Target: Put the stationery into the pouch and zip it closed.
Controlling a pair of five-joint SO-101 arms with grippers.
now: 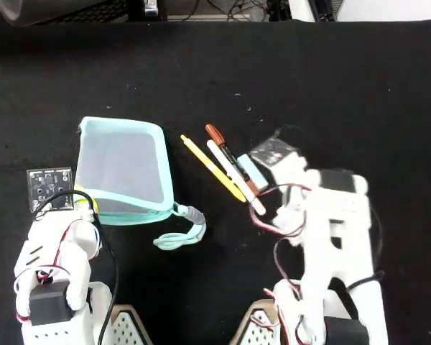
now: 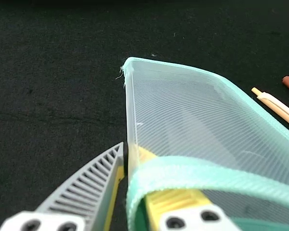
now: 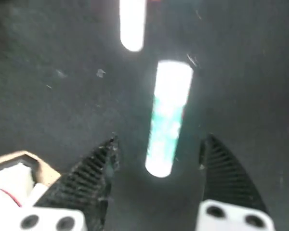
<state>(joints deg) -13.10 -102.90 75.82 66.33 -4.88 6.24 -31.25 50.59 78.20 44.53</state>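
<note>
The mint mesh pouch (image 1: 122,169) lies left of centre, its mouth towards the arms. My left gripper (image 1: 88,205) is shut on the pouch's near corner; in the left wrist view the yellow finger (image 2: 171,202) sits inside the pouch (image 2: 197,130) and the grey finger (image 2: 89,190) outside. Right of the pouch lie a yellow pen (image 1: 214,169), a brown-capped dark marker, a white pen and a white-and-teal eraser (image 1: 250,171). My right gripper (image 3: 161,142) is open just above the table. A separate white-and-teal stick lies between its black fingers (image 3: 94,173).
The pouch's mint wrist strap (image 1: 179,233) curls on the black cloth between the two arms. In the left wrist view the yellow pen (image 2: 274,103) lies just past the pouch's side. Cables and equipment line the table's far edge (image 1: 215,20).
</note>
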